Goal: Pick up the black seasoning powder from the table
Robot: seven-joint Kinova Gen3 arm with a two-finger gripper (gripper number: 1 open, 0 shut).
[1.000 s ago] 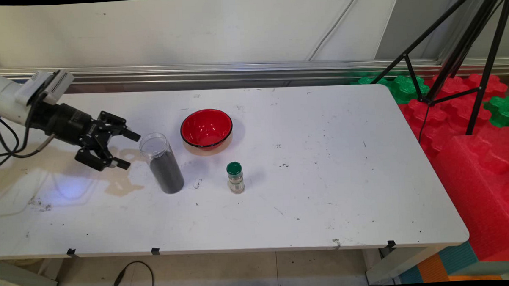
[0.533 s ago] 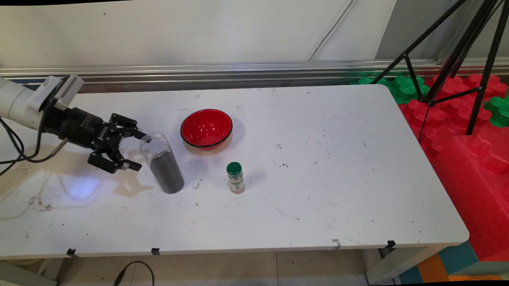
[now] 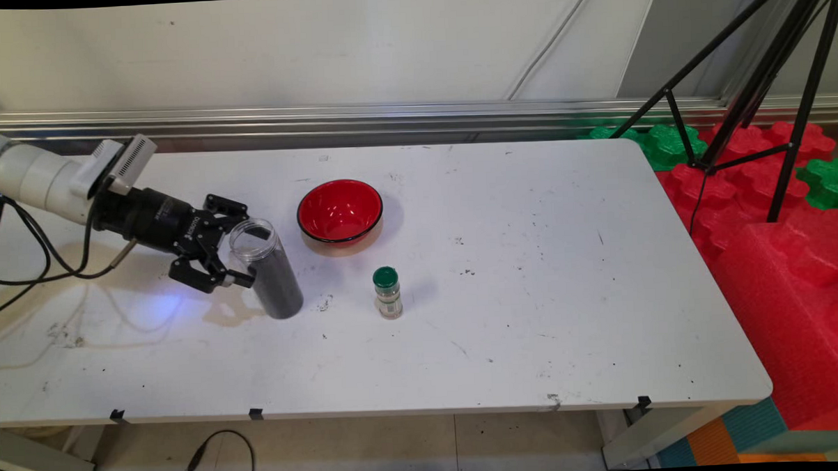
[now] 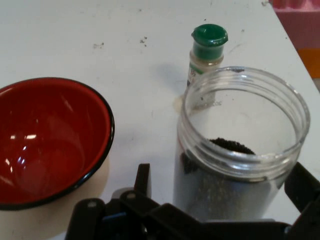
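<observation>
A clear lidless jar [image 3: 276,286] [image 4: 240,150], partly filled with dark granules, stands upright left of the table's middle. My gripper [image 3: 247,248] [image 4: 222,186] is open and reaches in from the left, low over the table, with one finger on each side of the jar's upper part. In the hand view a gap shows between the left finger [image 4: 142,180] and the jar wall. A red bowl [image 3: 339,210] [image 4: 45,140] with a black rim sits just behind and to the right of the jar. A small spice bottle [image 3: 387,292] [image 4: 207,47] with a green cap stands further right.
The white table [image 3: 532,294] has a brownish shadow [image 3: 226,313] below the gripper. Black cables [image 3: 37,270] hang from the arm at the left. A black tripod [image 3: 755,91] and red and green foam blocks [image 3: 775,251] stand beyond the table's right edge.
My gripper has moved to the right, from beside the jar to straddling it, staying open. The jar, bowl and spice bottle have not moved.
</observation>
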